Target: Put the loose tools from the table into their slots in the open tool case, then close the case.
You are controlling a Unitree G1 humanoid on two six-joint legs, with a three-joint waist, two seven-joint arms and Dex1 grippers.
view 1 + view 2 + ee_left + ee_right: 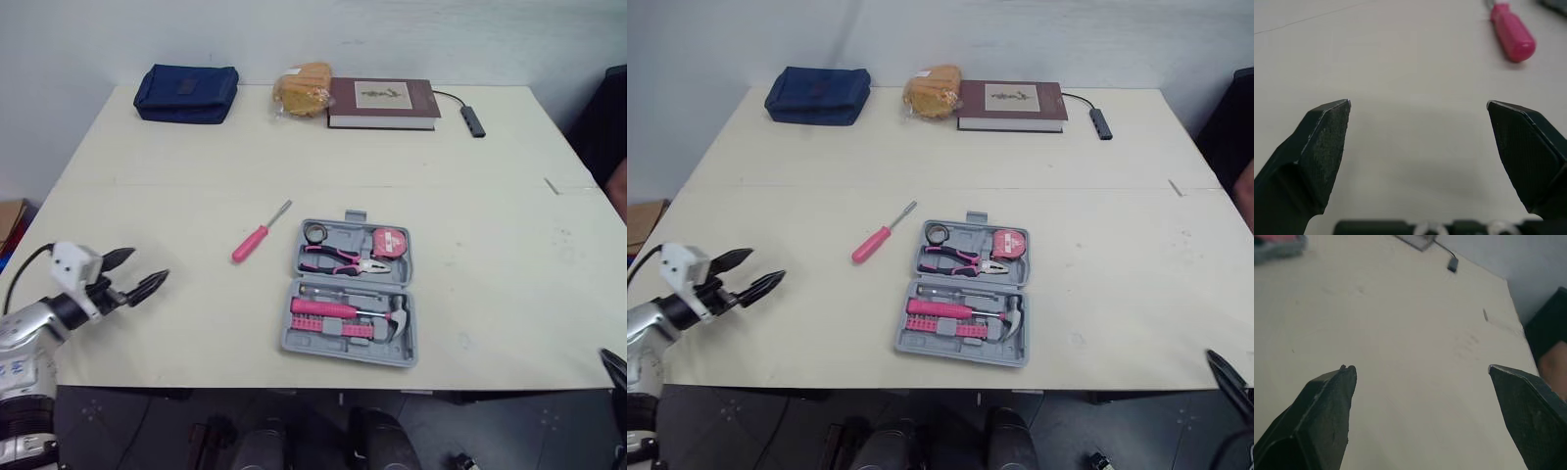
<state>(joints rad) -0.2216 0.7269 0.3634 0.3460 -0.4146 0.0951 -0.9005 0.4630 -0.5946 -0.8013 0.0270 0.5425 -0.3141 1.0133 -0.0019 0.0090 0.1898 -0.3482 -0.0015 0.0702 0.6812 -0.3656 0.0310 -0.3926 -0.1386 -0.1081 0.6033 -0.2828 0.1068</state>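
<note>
The job is barely begun. The tool case (351, 294) lies open and flat near the middle of the counter's (490, 245) near edge. Its two halves already hold pliers, a tape measure, a hammer and a row of pink bits. One loose tool is visible: the pink-handled screwdriver (260, 232). It rests on the bare counter just beside the case's far left corner, apart from it, with its shaft pointing toward the far edge. Which slot is meant for it is too small to make out.

The left gripper (147, 266) hovers by the near left corner, fingers spread wide and holding nothing, well apart from the screwdriver and aimed roughly toward it. The right gripper (1422, 368) is at the near right corner, fingers also wide apart and empty, over bare counter.

By my reading, the whole sequence is left to do: reach and pick up the screwdriver, seat it in the case, then fold the lid over and shut it. A blue pouch (186, 93), a bagged bun (302, 90), a book (382, 103) and a small cabled adapter (472, 119) line the far edge and look unrelated.
</note>
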